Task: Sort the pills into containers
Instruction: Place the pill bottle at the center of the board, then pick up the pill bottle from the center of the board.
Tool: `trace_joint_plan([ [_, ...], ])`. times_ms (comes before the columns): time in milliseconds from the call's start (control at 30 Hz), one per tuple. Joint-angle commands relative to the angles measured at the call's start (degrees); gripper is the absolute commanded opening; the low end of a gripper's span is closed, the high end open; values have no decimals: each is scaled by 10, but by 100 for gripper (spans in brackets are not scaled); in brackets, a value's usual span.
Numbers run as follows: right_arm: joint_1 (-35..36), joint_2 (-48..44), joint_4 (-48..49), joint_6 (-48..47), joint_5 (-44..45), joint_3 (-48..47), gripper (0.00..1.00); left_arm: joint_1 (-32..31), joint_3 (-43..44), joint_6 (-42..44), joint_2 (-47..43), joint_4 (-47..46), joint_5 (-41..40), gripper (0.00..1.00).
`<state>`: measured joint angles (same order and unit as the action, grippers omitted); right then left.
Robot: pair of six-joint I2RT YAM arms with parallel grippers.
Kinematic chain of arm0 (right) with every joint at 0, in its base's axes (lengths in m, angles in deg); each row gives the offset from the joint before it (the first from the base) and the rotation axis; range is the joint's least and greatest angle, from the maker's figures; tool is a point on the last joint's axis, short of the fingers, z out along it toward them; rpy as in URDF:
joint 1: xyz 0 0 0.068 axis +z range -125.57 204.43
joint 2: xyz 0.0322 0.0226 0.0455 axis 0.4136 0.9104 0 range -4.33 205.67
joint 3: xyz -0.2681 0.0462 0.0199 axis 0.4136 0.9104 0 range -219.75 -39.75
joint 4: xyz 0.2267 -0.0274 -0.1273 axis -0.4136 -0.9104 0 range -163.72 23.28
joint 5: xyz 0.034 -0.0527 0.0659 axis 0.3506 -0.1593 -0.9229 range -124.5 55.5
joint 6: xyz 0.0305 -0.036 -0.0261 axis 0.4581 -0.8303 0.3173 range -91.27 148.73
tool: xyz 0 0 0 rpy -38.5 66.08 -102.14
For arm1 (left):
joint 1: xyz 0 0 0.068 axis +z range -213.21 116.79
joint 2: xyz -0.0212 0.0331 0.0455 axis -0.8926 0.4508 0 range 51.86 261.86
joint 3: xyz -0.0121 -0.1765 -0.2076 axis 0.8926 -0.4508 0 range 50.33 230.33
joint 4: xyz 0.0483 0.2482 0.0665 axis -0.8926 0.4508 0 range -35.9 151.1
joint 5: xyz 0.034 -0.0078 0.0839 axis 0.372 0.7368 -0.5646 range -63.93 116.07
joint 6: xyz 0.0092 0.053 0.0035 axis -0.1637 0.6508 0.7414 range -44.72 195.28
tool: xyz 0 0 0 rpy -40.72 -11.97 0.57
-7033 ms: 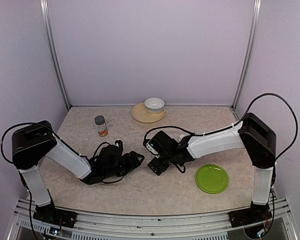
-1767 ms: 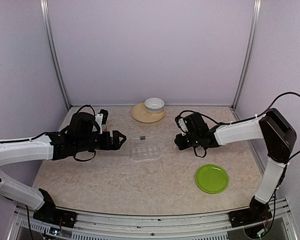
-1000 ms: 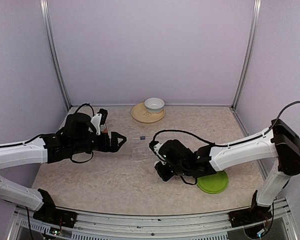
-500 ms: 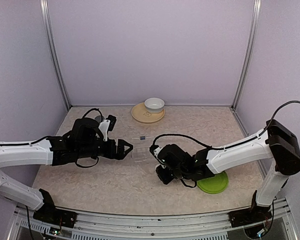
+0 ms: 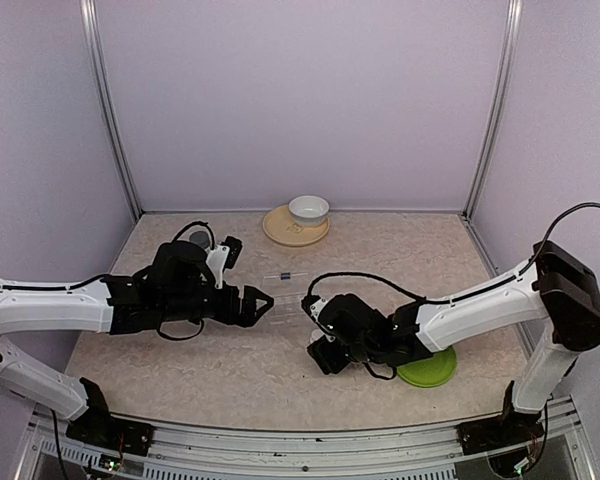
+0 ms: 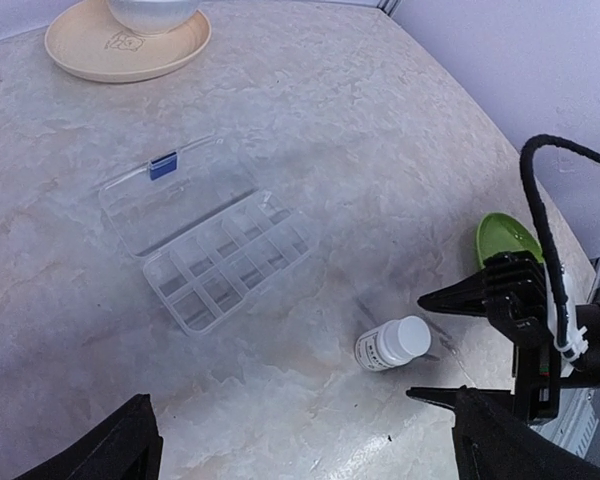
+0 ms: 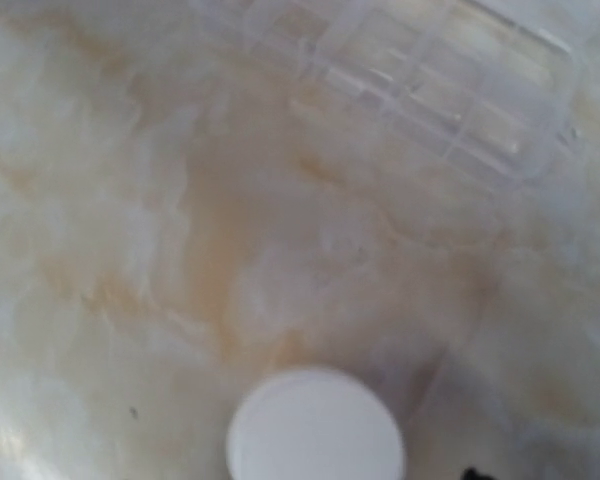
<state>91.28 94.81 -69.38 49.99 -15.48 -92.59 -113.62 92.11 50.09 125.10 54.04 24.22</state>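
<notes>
Flanking an upright white-capped bottle point(image 6: 385, 348) with parted jaws, the right end effector point(image 6: 418, 347) grips nothing; the left end effector point(image 5: 263, 303) gapes empty. The pill box point(image 6: 215, 250) lies lid-open on the table point(image 6: 380, 120), apparently awaiting pills, none visible.

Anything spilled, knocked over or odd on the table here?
Nothing stands out. The pill box lies flat with its lid open, the small white-capped bottle stands beside it, and nothing looks spilled.
</notes>
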Motion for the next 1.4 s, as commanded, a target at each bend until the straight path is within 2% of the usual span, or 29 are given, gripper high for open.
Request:
trace_joint_plan([
  [0, 7, -61, 10, 5, 3, 26, 77, -6, 3, 14, 7, -14, 7, 99],
  [233, 7, -223, 33, 29, 12, 118, 100, -35, 44, 76, 43, 2, 27, 99],
  [400, 6, -362, 35, 83, 63, 185, 100, -67, 94, 114, 100, 33, 31, 99],
  [533, 6, -415, 22, 105, 88, 197, 100, -83, 131, 126, 155, 52, 29, 98],
  [967, 6, -353, 21, 123, 89, 190, 100, -102, 207, 136, 264, 66, 27, 84],
  [1367, 6, -349, 21, 131, 99, 195, 100, -104, 237, 142, 322, 64, 38, 61],
])
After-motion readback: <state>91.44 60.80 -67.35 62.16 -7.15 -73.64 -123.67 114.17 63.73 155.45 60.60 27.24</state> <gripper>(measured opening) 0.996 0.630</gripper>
